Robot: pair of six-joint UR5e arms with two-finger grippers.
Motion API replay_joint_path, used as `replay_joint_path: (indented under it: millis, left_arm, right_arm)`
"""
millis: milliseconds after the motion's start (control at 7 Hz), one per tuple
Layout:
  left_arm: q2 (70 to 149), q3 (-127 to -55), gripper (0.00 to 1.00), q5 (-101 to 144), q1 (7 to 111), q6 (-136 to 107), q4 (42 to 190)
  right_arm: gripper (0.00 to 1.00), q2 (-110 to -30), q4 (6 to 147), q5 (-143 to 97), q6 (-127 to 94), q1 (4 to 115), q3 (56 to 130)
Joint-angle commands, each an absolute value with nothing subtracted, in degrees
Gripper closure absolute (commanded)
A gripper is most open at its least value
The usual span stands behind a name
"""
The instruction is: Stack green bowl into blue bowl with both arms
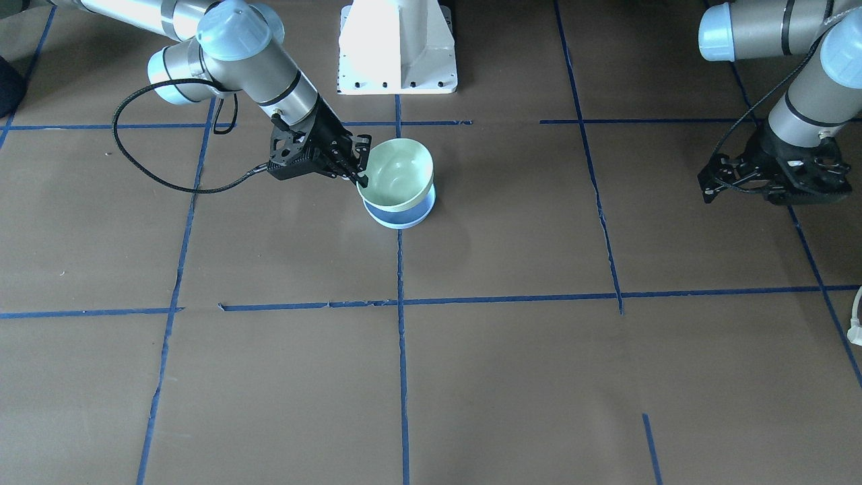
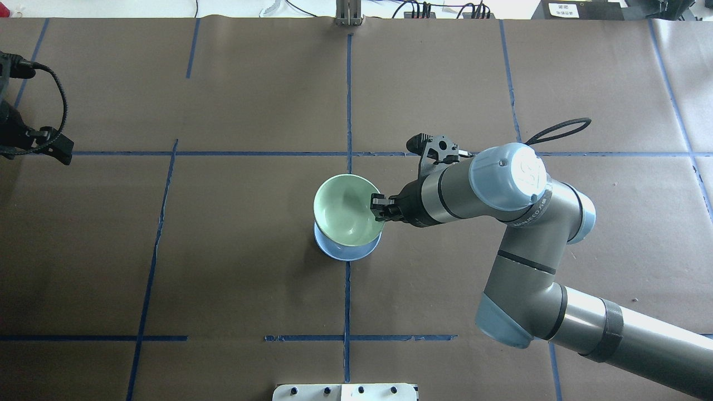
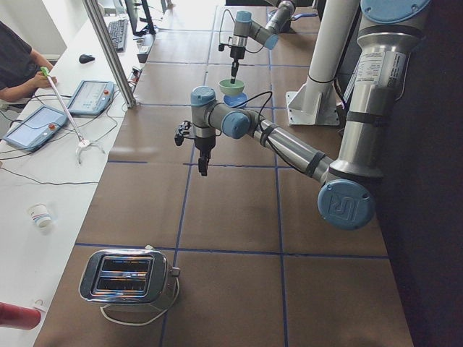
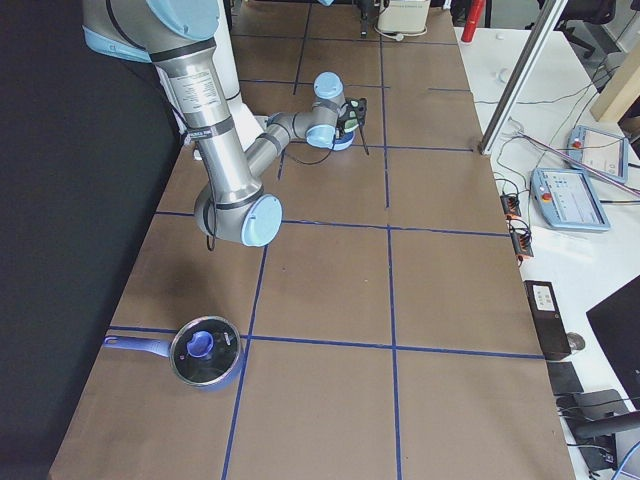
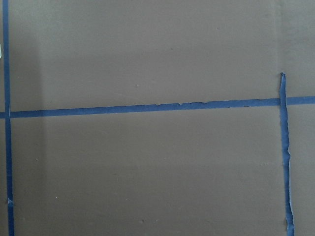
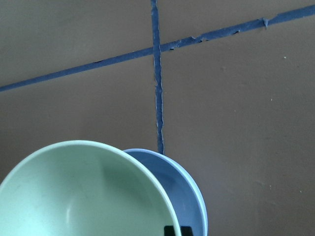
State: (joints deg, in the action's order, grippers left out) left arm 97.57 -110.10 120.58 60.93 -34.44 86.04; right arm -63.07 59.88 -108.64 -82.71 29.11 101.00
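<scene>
Overhead exterior: green bowl (image 2: 344, 214) mouth up, slightly tilted, sits over blue bowl (image 2: 345, 255) mid-table (image 2: 223, 250); can't tell if fully seated. R gripper (image 2: 381, 210) reaches in steeply downward from robot's right, fingers pinching the green rim. L gripper (image 1: 771, 192) hangs well apart, fingers spread. Toaster (image 3: 126, 278) and lidded saucepan (image 4: 205, 352) lie far off.

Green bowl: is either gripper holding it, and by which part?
Yes. The right gripper pinches the green bowl by its rim, one finger inside.
</scene>
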Motion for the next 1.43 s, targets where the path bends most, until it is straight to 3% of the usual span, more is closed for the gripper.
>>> replay_joint_path:
  millis: [0, 143, 286, 714, 1286]
  left_arm:
    - [97.56, -110.04, 0.0, 120.59, 61.0, -34.37, 86.04]
    - [97.56, -110.04, 0.0, 120.59, 61.0, -34.28, 86.04]
    - [97.47, -110.13, 0.0, 120.59, 61.0, -34.36, 86.13]
    - [97.38, -109.95, 0.0, 120.59, 61.0, -34.19, 86.13]
    - [94.58, -105.93, 0.0, 125.38, 70.54, -14.38, 86.04]
  right_arm:
    - [0.84, -62.67, 61.52, -108.63, -82.71, 28.3, 101.34]
    - [0.12, -62.32, 61.61, -108.63, -82.71, 27.87, 101.08]
    - [0.0, -62.75, 61.52, -107.94, -82.79, 27.77, 101.34]
    - [0.0, -63.01, 61.7, -107.66, -82.71, 30.21, 102.3]
    - [0.0, -68.54, 81.6, -115.97, -59.15, 43.89, 109.5]
